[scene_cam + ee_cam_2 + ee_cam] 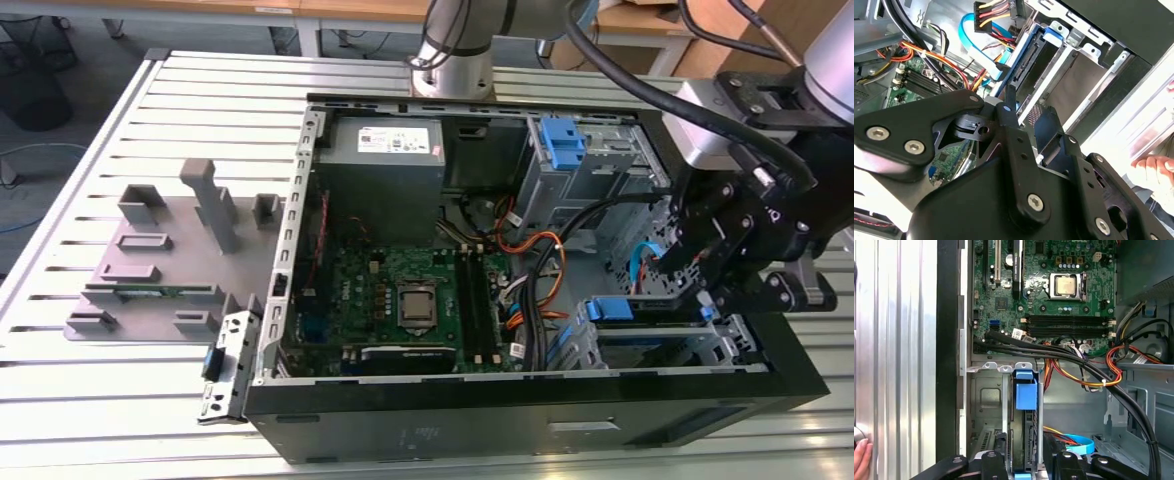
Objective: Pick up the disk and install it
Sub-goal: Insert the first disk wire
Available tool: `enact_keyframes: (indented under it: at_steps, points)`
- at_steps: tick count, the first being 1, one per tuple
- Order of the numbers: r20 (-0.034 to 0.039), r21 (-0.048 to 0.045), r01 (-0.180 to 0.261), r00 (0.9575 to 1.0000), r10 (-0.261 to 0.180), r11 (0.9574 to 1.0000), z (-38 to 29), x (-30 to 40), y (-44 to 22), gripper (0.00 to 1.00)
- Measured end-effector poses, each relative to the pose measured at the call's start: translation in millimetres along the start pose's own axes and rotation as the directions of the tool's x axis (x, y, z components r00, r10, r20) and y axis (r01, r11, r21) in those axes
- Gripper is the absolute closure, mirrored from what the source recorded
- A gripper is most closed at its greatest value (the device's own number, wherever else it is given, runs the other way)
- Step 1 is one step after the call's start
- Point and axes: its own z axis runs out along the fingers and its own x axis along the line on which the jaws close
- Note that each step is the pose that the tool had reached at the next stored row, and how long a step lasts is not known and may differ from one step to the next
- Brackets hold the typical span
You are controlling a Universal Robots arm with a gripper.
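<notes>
— Item: disk (1025,395). Location?
— In the drive cage (985,390), near corner of the case (534,425), exterior view's right. Gripper (1025,462): jaws flank it; hold cannot be told.
— Hazards?
— A skewed carrier likely jams on the rails; the blue cable (1076,442) just beside may snag.

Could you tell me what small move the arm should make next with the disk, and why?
Probably a short, straight push along the bay, without tilting. In the first wrist view the disk in its blue carrier lies between the metal rails of the drive cage, with the gripper at its end. The blue cable lies close by, so a slow move seems wise.
</notes>
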Motion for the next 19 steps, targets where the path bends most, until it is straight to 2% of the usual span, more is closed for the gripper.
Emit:
enact_keyframes:
  at_steps: [12, 15, 16, 19]
  points:
    - [0.0000, 0.0000, 0.000, 1.0000, 0.000, 1.0000, 0.4, -12.2, -0.9, 0.58]
    - [-0.0001, 0.0000, 0.000, 1.0000, 0.000, 1.0000, 0.9, -13.4, -6.7, 0.58]
    - [0.0000, -0.0001, 0.000, 1.0000, 0.000, 1.0000, -3.3, -13.5, -9.7, 0.58]
    - [0.0002, -0.0002, 0.000, 1.0000, 0.000, 1.0000, -3.4, -13.6, -9.9, 0.58]
